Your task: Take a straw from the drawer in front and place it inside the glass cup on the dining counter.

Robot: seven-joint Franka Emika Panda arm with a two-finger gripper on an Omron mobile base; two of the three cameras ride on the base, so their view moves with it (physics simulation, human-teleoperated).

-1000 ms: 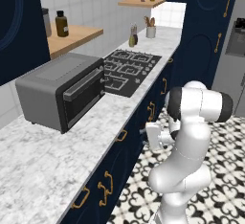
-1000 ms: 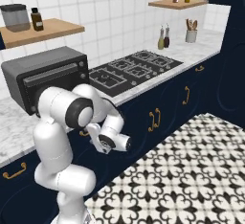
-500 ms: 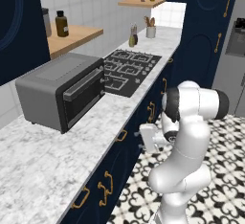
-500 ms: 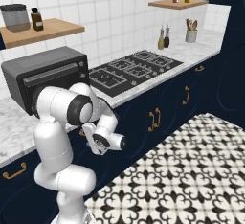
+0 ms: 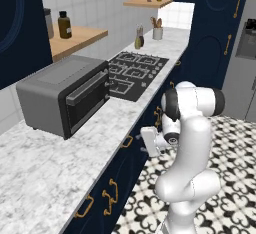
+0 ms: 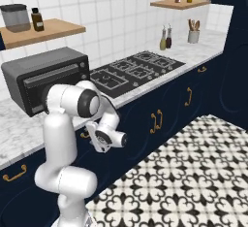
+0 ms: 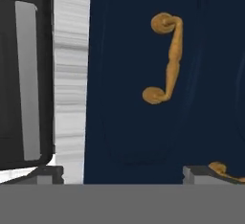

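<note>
1. Over the last second the arm swung its hand nearer the navy cabinet fronts; the base stayed put, as the toaster oven (image 5: pixel 65 95) and hob (image 5: pixel 135 73) kept their places in both base views.
2. The gripper (image 5: pixel 150 142) hung just off the drawer (image 7: pixel 143 74) front under the marble worktop (image 5: pixel 45 178), jaws spread wide with nothing between them — unchanged through that second.
3. In the hand view the gold handle (image 7: pixel 165 60) sat ahead but off to the right, nearly in line with the right fingertip; the view was rolled, so the handle ran top to bottom.
4. The drawer was shut, so the straw, if inside, was hidden; the glass cup and dining counter could not be made out in these views.
5. Judgement — this was the approach to the handle, the task barely begun. The next move looked to need an advance with a sideways shift until the handle sat between the jaws, then a firm clench before pulling.
</note>
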